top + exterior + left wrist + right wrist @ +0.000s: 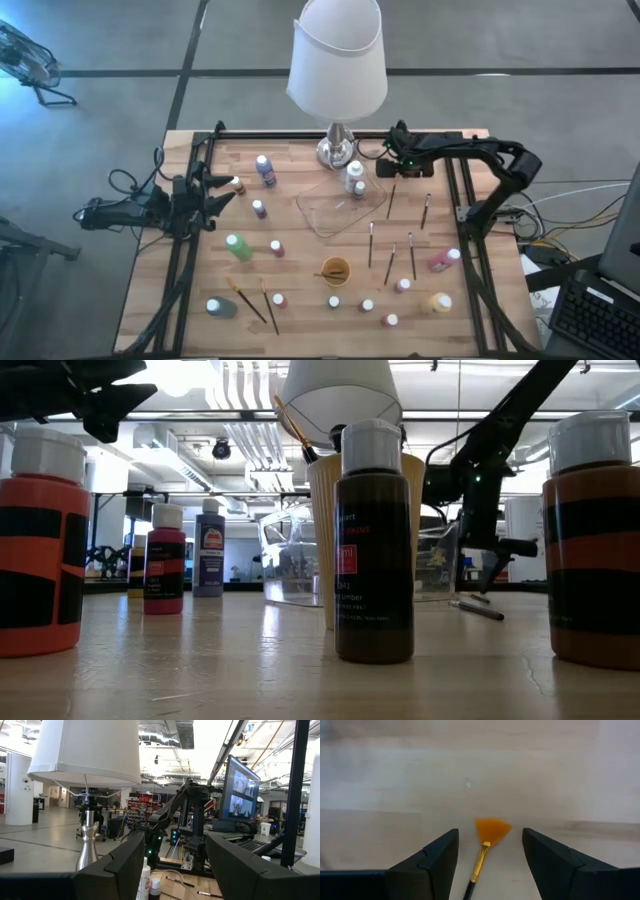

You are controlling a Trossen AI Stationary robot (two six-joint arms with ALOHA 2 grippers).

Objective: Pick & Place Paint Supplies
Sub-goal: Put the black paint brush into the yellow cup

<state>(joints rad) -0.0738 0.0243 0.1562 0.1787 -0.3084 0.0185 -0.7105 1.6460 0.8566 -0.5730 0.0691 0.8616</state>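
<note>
Right gripper (490,857) sits at the back of the desk (300,310), just right of the lamp (338,75), pointing down over a fan brush (485,845). In the right wrist view the brush lies flat on the wood between the two dark fingers (427,865), orange bristles fanned out just ahead of the tips, gold ferrule and dark handle running back between them. Fingers are partly open, a gap either side of the brush, not touching it, nothing held. In the high view this brush (391,200) lies just right of the clear tray (345,212), which is in front of the lamp base. Left gripper (222,190) waits at the desk's left edge, well left of the lamp, fingers spread wide, holding nothing. Other brushes (412,255) lie right of the tray and two more (262,305) front left of the orange cup (334,269). Paint bottles (265,170) are scattered around the tray: a few left of it, one tall white bottle (357,178) beside the lamp base, the rest along the front of the desk.
</note>
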